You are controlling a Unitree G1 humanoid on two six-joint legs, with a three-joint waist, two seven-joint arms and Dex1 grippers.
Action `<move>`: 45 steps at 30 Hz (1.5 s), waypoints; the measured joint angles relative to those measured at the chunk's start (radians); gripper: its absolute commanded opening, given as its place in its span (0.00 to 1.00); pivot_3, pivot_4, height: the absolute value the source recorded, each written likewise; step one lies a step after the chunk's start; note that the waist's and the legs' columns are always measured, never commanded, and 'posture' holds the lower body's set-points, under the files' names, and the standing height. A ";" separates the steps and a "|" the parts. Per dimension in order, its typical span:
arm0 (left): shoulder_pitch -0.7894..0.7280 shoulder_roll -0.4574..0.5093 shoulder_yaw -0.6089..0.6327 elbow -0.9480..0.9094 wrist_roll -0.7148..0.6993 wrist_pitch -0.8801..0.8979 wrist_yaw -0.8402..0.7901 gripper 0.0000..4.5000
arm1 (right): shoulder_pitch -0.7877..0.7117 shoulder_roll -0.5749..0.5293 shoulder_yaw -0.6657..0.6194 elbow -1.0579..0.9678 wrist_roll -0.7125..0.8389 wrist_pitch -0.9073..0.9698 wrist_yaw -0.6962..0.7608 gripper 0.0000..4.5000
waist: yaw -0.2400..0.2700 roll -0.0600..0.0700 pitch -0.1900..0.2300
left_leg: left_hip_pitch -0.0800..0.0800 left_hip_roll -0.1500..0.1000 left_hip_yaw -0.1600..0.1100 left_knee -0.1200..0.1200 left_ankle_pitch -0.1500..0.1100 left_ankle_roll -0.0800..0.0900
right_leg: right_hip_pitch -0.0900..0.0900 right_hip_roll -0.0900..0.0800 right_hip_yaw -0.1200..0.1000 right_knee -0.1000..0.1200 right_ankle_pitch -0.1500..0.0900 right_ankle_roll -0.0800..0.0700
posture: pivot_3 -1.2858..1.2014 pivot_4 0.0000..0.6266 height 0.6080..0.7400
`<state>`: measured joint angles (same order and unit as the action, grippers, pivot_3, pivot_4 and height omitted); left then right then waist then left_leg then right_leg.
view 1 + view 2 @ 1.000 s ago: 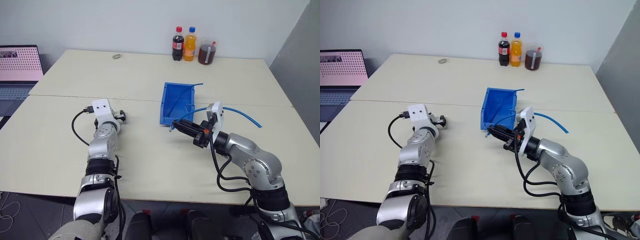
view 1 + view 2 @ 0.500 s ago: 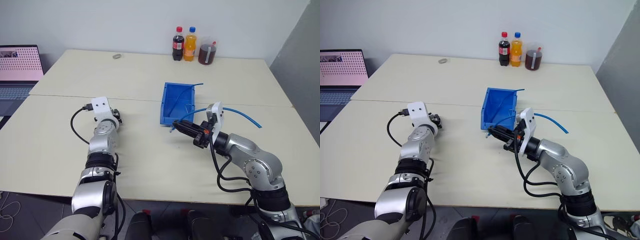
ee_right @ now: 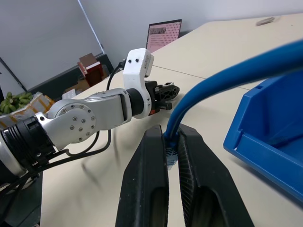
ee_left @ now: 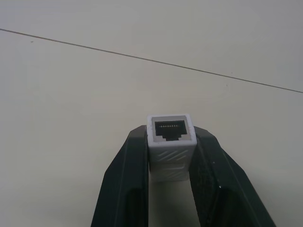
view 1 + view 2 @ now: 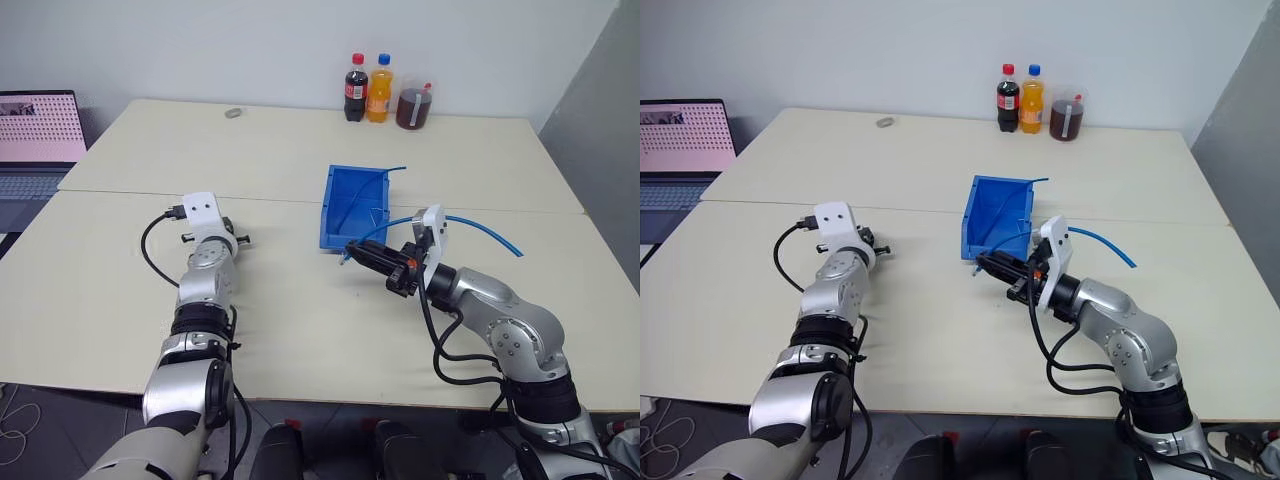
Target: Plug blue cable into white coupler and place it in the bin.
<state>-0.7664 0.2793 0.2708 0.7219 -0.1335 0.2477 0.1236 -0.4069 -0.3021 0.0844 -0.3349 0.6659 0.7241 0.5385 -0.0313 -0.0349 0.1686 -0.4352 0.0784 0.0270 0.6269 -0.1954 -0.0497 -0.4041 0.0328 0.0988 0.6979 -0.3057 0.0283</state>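
The white coupler [image 4: 171, 146] sits pinched between the two black fingers of my left gripper [image 4: 171, 142], its dark socket facing the wrist camera. That gripper [image 5: 238, 239] hovers low over the left half of the table. My right gripper [image 5: 352, 250] is shut on the blue cable [image 3: 227, 75] close to its plug end, just in front of the bin [image 5: 328, 212]. From there the cable [image 5: 485, 231] arcs off to the right across the table. The blue bin stands open-topped at mid-table, between the two grippers and slightly behind them.
Two drink bottles [image 5: 367, 88] and a cup of dark liquid [image 5: 412, 107] stand at the far edge. A small greyish ring [image 5: 233, 112] lies at the back left. A laptop [image 5: 38, 135] sits beyond the table's left side. A seam [image 5: 150, 193] crosses the tabletop.
My left gripper has gone from open to shut around the white coupler. The right gripper and the blue cable have stayed where they were.
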 measured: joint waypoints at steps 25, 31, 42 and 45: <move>0.325 0.370 -0.522 -0.642 -0.113 0.008 -1.261 0.18 | 0.150 -0.161 -0.022 -0.212 -0.058 -0.014 0.005 0.01 | -0.003 0.000 0.000 | 0.001 0.000 0.000 0.000 0.000 -0.001 | 0.000 0.000 0.001 0.000 -0.002 0.003 | 0.52 0.24 1.00; 0.250 0.353 -0.588 -0.455 -0.014 -0.266 -1.378 0.18 | 0.150 -0.178 0.019 -0.213 -0.080 -0.020 0.030 0.01 | 0.001 0.001 0.000 | 0.001 0.000 0.000 0.001 0.000 -0.001 | 0.001 0.000 0.001 0.000 -0.003 0.004 | 0.52 0.24 1.00; 0.184 0.273 -0.586 -0.293 0.020 -0.398 -1.433 0.18 | 0.037 -0.106 0.218 -0.012 -0.257 -0.174 0.125 0.01 | 0.004 0.001 -0.002 | 0.001 0.000 0.000 0.003 0.000 0.000 | 0.002 0.000 0.001 0.000 -0.002 0.006 | 0.52 0.24 1.00; 0.186 0.268 -0.576 -0.301 0.014 -0.352 -1.445 0.18 | 0.024 -0.082 0.260 0.035 -0.303 -0.218 0.149 0.01 | 0.004 0.001 -0.002 | 0.001 0.000 0.000 0.003 0.000 0.000 | 0.002 0.000 0.000 0.000 -0.002 0.006 | 0.52 0.24 1.00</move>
<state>-0.5802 0.5478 -0.3051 0.4209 -0.1199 -0.1048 -1.3216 -0.3831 -0.3846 0.3448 -0.3003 0.3633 0.5056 0.6872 -0.0274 -0.0339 0.1668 -0.4340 0.0784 0.0268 0.6302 -0.1950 -0.0502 -0.4020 0.0330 0.0992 0.6981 -0.3081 0.0338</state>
